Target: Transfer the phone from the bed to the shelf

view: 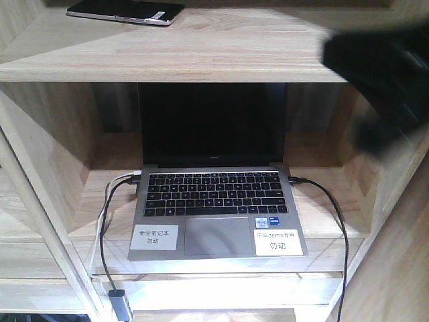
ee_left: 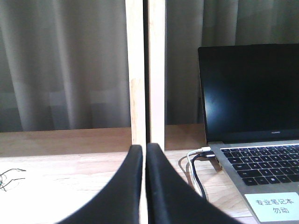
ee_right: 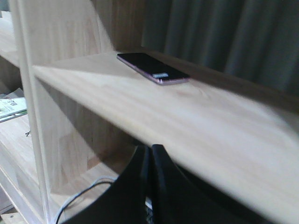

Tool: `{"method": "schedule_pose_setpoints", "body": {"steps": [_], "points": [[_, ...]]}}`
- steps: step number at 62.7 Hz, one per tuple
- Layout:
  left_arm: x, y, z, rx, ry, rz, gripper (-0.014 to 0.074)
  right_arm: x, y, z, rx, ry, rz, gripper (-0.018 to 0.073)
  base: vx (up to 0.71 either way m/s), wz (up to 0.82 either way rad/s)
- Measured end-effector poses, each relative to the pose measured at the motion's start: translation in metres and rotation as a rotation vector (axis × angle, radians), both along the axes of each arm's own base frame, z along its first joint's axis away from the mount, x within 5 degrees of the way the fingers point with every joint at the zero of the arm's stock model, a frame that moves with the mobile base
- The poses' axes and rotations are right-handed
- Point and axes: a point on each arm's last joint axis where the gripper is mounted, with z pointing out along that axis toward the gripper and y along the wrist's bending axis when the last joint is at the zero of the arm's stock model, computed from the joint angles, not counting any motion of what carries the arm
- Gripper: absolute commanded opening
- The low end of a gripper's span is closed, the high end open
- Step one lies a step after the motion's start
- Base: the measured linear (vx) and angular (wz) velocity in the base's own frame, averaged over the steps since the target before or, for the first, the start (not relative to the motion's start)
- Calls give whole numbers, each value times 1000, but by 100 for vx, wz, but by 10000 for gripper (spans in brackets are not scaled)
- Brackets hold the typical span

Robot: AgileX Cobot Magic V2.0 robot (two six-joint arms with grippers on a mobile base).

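While the phone lies flat on the upper board of the shelf, neither pincer touches it. In the right wrist view the right pincer has its two black fingers pressed together with nothing between them, sitting just under the front edge of that board; the phone rests above and beyond it, a little to its left, near the board's back, its small white sticker facing the camera. The front view shows this arm only as a dark blur at the right side of the shelf. The left pincer is likewise closed and empty, low over the lower board, in front of a pale upright post. To its right stands an open silver laptop with a dark screen, cables plugged into its near side.
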Motion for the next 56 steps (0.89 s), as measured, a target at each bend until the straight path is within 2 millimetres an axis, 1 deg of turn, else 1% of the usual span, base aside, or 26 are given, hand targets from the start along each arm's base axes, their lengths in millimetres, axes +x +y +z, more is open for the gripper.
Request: {"method": "schedule_pose_setpoints", "body": {"steps": [5, 12, 17, 25, 32, 40, 56], "points": [[0, 0, 0, 0, 0, 0, 1, -22, -11, -14, 10, -17, -7, -6, 0, 0], [0, 0, 0, 0, 0, 0, 1, -45, -23, -36, 26, -25, -11, -6, 0, 0], [0, 0, 0, 0, 0, 0, 1, -61, -30, -56, 48, -20, -10, -6, 0, 0], [0, 0, 0, 0, 0, 0, 1, -78, -38, -82, 90, -12, -14, -6, 0, 0], [0, 0, 0, 0, 0, 0, 1, -87, -44, -101, 131, -24, -31, -6, 0, 0], [0, 0, 0, 0, 0, 0, 1, -93, -49, -110, 163, -52, -51, -6, 0, 0], [0, 0, 0, 0, 0, 0, 1, -93, -50, -109, 181, -69, -62, -6, 0, 0]]}}
